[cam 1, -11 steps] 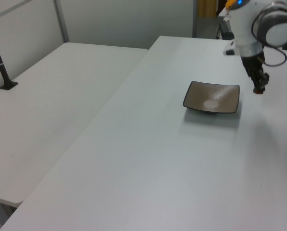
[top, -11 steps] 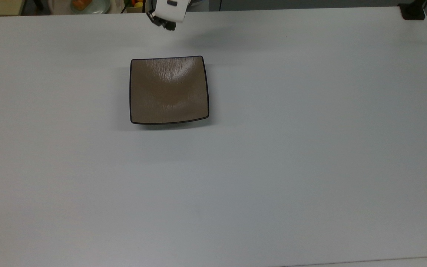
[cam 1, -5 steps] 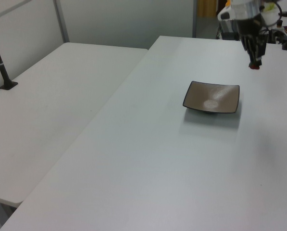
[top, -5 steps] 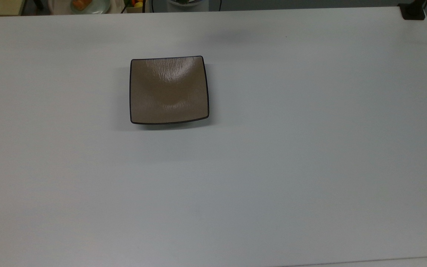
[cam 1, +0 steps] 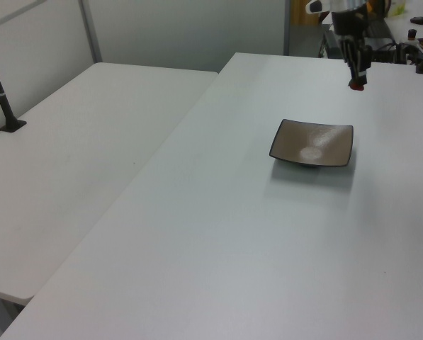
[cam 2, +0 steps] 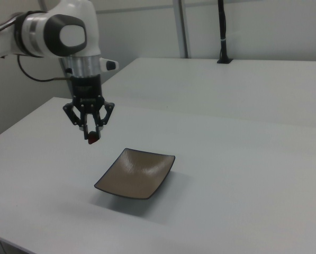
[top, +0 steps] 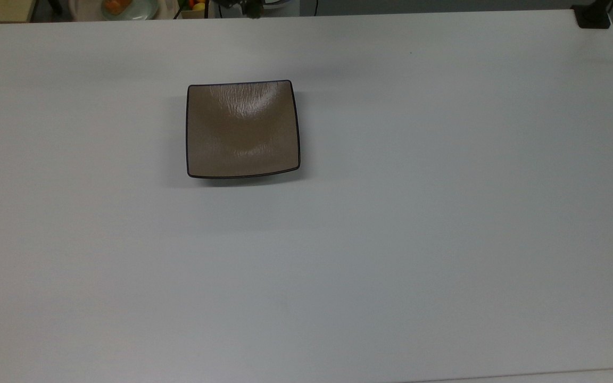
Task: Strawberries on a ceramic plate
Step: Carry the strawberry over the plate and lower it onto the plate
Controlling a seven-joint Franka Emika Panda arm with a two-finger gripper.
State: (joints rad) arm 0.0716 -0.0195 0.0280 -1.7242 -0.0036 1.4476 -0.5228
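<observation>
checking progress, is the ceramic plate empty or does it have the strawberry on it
Empty. The ceramic plate shows a bare centre; the strawberry hangs in the gripper above the table.

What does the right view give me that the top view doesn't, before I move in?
Right view alone: the gripper shut on the strawberry, held in the air off the plate's corner on the right view's left, with the arm's white links above it. Top view alone: the plate's full square outline from overhead, and containers with orange and yellow items past the table's far edge. Both: the ceramic plate with nothing on it, resting on the white table.
</observation>
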